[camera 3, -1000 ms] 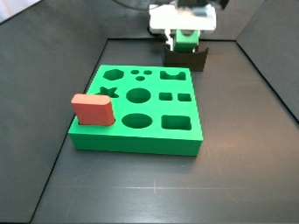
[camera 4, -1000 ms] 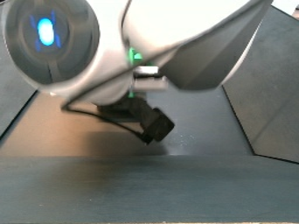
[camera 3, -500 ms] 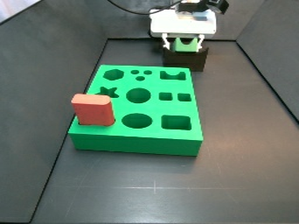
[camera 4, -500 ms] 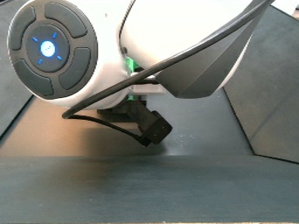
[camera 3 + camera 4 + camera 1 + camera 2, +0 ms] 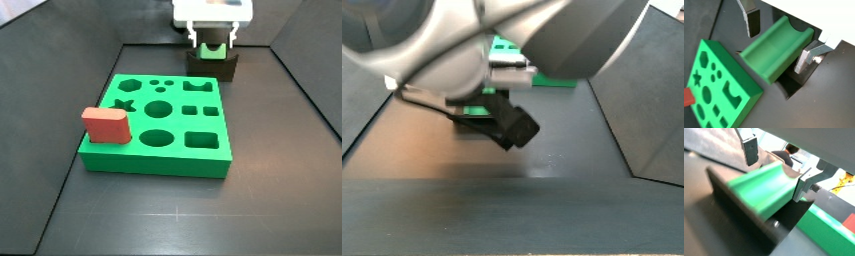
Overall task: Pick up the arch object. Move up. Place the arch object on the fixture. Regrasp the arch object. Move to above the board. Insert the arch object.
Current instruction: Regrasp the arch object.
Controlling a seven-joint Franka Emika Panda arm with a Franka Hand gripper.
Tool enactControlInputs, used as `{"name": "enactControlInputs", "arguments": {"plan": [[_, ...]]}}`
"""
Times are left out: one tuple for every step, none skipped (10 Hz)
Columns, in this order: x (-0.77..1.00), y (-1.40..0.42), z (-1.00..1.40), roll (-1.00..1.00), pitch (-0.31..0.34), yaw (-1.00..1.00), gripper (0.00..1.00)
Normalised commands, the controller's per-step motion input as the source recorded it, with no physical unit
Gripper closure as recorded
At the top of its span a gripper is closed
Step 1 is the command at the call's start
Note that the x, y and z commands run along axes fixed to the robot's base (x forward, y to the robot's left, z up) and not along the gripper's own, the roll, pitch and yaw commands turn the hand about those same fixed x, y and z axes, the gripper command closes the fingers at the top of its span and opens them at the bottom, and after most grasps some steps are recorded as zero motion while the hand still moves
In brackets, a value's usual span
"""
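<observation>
The arch object [image 5: 214, 48] is a small green block lying in the curved top of the dark fixture [image 5: 219, 67], behind the board [image 5: 160, 120]. In both wrist views the arch object [image 5: 776, 47] [image 5: 764, 183] rests on the fixture [image 5: 791, 84] [image 5: 744, 203] with its curved notch facing up. My gripper [image 5: 214, 42] [image 5: 779, 40] [image 5: 777, 167] is open right above it, one finger [image 5: 753, 20] apart from the block's one side and the other finger [image 5: 808, 57] close to its opposite side. In a side view the arm hides part of the gripper; the fixture [image 5: 509, 125] shows.
A red block [image 5: 104, 126] stands on the near left corner of the board, beside several shaped holes. Dark walls enclose the black floor [image 5: 187, 215] at the back and sides. The board [image 5: 717, 95] and the red block [image 5: 687, 98] also show in a wrist view.
One second ago the fingers were shut on the arch object at the fixture. They spread apart, and the gripper has since risen a little; the arch stays on the fixture.
</observation>
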Motion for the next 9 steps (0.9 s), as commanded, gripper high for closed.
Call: {"name": "enactControlInputs", "arguments": {"plan": [[-0.04, 0.0, 0.86, 0.02, 0.007, 0.06, 0.0], [-0.03, 0.0, 0.61, 0.02, 0.038, 0.05, 0.0], [-0.03, 0.0, 0.48, 0.03, 0.054, 0.05, 0.0], [-0.03, 0.0, 0.23, 0.03, 0.079, 0.03, 0.0], [-0.08, -0.98, 1.0, 1.0, 0.079, 0.03, 0.0], [-0.08, -1.0, 1.0, 1.0, 0.077, 0.03, 0.0], [-0.1, -1.0, 1.0, 1.0, 0.07, 0.03, 0.0], [-0.13, -0.98, 0.95, 1.0, 0.058, 0.03, 0.0], [-0.11, -0.83, 0.75, 1.0, 0.055, 0.03, 0.0]]}}
